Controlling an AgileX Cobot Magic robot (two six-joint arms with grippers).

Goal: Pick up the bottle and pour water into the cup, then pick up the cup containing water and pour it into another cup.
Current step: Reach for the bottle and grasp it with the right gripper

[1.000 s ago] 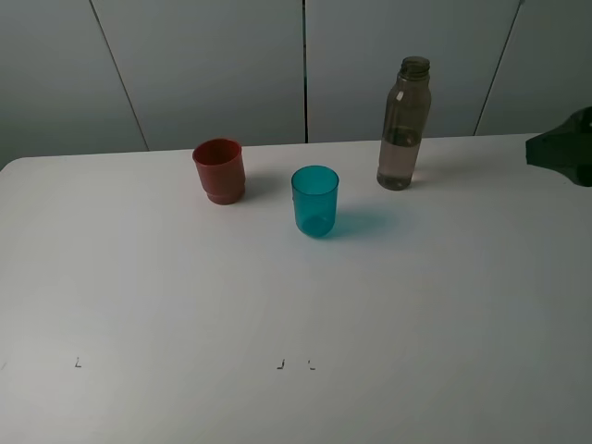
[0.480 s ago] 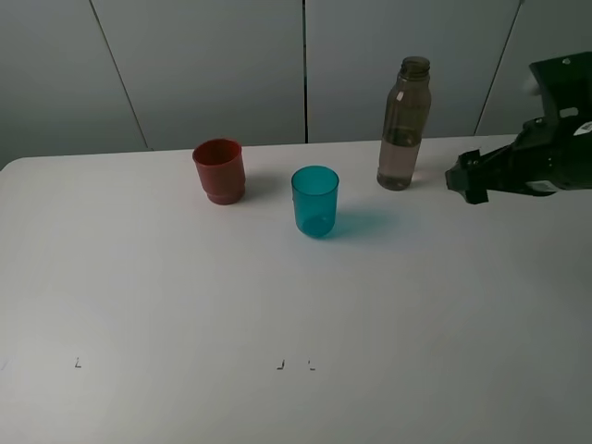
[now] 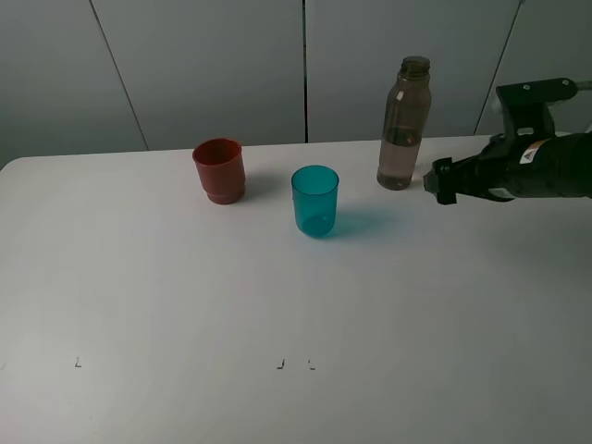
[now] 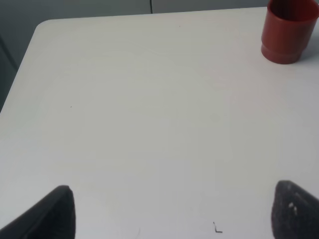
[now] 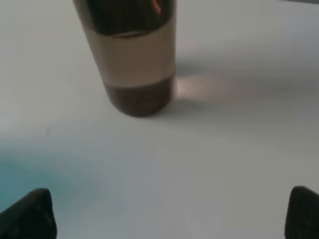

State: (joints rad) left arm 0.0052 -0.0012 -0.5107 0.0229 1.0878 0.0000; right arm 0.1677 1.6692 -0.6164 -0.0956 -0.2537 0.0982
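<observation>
Bottle (image 3: 404,125) ×1: slim, smoky translucent, part-filled | cups ×2: teal cup (image 3: 315,201), red cup (image 3: 219,170) | right tool (image 3: 437,182) spread, empty | left tool (image 4: 174,211) spread

red cup (image 3: 219,169), teal cup (image 3: 315,200), grey-brown bottle (image 3: 404,129)

The high camera looks down across the flat white table (image 3: 185,305) toward the grey wall (image 3: 213,65). The left wrist camera looks along the table at the far-off opaque red plastic cup (image 4: 289,32). The right wrist camera sits low, very close to the tall smoky grey-brown plastic bottle (image 5: 132,59). The high camera sees both too.
</observation>
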